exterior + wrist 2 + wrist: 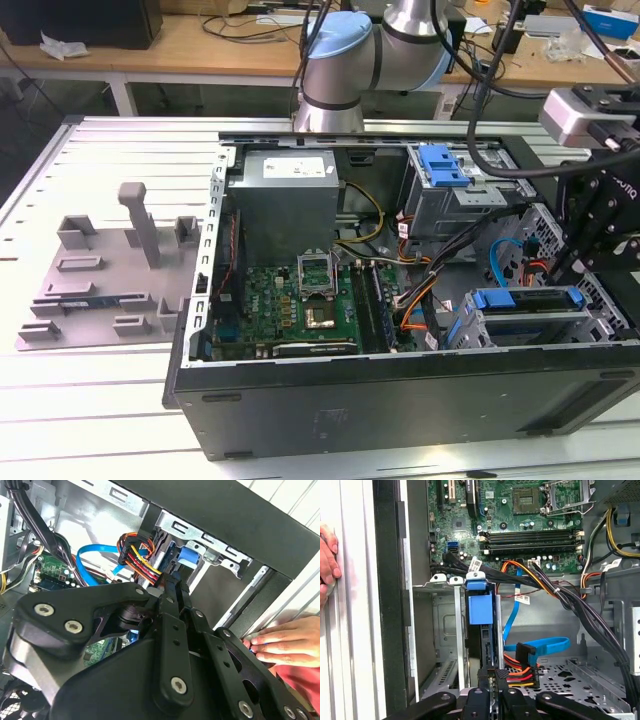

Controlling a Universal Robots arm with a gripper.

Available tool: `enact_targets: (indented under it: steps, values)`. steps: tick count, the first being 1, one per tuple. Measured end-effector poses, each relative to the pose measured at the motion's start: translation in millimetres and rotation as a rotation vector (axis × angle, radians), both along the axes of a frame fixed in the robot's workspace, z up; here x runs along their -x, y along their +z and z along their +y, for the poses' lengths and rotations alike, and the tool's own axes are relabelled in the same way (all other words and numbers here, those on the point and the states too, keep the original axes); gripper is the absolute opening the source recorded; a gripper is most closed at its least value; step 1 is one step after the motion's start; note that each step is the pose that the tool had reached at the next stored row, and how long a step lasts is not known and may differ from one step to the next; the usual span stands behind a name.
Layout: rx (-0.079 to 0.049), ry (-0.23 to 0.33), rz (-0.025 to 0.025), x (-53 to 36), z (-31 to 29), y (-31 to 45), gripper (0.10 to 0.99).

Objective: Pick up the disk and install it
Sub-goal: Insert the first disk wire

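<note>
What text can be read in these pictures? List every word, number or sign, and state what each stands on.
Nothing can be read with confidence.
Power supply label: print too small to read.
Cable tag: print too small to read.
Motherboard: markings too small to read.
Black mount at the exterior view's right: white lettering cut off, not readable.

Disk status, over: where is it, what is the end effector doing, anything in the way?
End effector at drive cage, fingers unclear. Disk on edge in cage, blue frame showing. Cables crowd alongside; hand on case edge.
</note>
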State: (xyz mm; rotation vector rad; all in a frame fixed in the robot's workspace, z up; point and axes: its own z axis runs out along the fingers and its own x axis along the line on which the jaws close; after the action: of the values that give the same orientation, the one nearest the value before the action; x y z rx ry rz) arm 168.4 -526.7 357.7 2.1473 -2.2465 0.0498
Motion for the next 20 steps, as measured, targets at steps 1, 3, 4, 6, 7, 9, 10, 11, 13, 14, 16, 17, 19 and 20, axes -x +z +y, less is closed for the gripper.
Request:
enact_targets:
  steps: [1, 3, 4, 6, 7, 9, 10, 11, 13, 14, 16, 17, 19, 20]
  values:
    - [0.0, 0.0, 0.0, 0.0, 0.0, -0.7, 0.165]
    - [0.0, 0.0, 0.0, 0.0, 0.0, -1.5, 0.165]
    - [0.0, 0.0, 0.0, 0.0, 0.0, -1.9, 0.165]
    - [0.0, 0.0, 0.0, 0.0, 0.0, -2.3, 0.165]
    - [0.0, 0.0, 0.0, 0.0, 0.0, -2.3, 0.165]
    - [0.0, -0.002, -0.0001, 0.0, 0.0, -2.4, 0.165]
    - [0.0, -0.005, 0.0, 0.0, 0.0, -2.4, 0.165]
    - [0.0, -0.007, 0.0, 0.0, 0.0, -2.4, 0.165]
    - [0.0, -0.015, 0.0, 0.1, 0.0, -2.5, 0.165]
    - [0.0, -0.017, 0.0, 0.1, 0.0, -2.5, 0.165]
    - [0.0, -0.019, 0.0, 0.0, 0.0, -2.5, 0.165]
    - [0.0, -0.019, 0.0, 0.0, 0.0, -2.4, 0.165]
    - [0.0, -0.019, 0.0, 0.0, 0.0, -2.5, 0.165]
    - [0.0, -0.019, 0.0, 0.0, 0.0, -2.5, 0.165]
